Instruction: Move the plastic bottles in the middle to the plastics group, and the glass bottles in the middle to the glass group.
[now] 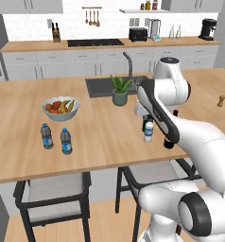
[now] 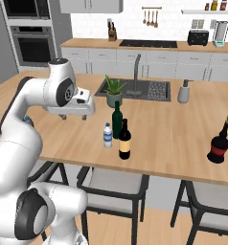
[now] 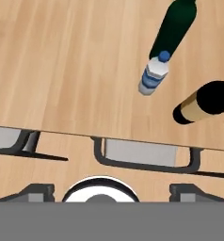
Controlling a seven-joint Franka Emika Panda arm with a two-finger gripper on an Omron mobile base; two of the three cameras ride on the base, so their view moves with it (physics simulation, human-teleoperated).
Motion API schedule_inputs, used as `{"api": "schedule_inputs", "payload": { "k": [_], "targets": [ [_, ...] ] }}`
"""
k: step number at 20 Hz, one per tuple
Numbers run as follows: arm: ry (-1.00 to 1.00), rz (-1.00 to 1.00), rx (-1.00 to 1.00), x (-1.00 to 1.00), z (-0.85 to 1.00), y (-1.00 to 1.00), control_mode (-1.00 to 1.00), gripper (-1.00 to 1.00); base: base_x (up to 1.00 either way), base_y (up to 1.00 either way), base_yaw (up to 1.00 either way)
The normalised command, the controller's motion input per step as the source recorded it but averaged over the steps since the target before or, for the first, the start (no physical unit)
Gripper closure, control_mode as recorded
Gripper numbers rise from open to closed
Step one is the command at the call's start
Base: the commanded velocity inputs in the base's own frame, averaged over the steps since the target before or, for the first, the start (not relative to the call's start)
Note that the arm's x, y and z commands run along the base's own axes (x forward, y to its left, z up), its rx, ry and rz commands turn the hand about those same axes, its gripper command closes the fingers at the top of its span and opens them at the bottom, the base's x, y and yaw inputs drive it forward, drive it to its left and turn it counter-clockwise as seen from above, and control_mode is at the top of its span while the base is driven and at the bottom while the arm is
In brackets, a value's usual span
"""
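water bottle (image 3: 153,77) stands upright at the hand view's upper right, off-center from the gripper; can't tell its jaws.

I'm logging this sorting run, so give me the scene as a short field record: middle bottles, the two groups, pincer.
middle bottles: water bottle, green wine bottle and brown bottle, upright, close together near the counter's front edge
plastics group: two blue-capped water bottles, upright, side by side in front of the fruit bowl
glass group: reddish-brown bottle, standing apart on the far right
pincer: above the counter's front edge, left of the middle bottles; holds nothing; jaw state not visible
sorting: not yet started
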Motion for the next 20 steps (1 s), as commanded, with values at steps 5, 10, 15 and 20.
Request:
{"api": "schedule_inputs", "payload": {
  "k": [5, 10, 15, 20],
  "targets": [
    [0.0, 0.0, -0.02, 0.67, -0.25, -0.01, -1.0, -1.0, 0.0, 0.0, 0.0],
    [0.0, -0.02, 0.0, 0.91, -0.02, 0.0, -1.0, -1.0, 0.0, 0.0, 0.0],
    [0.02, -0.18, 0.0, 0.71, -0.02, -0.25, -1.0, -1.0, 0.0, 0.0, 0.0],
    [0.07, -0.16, 0.0, 0.27, -0.27, -0.24, -1.0, -1.0, 0.0, 0.0, 0.0]
  ]
}}
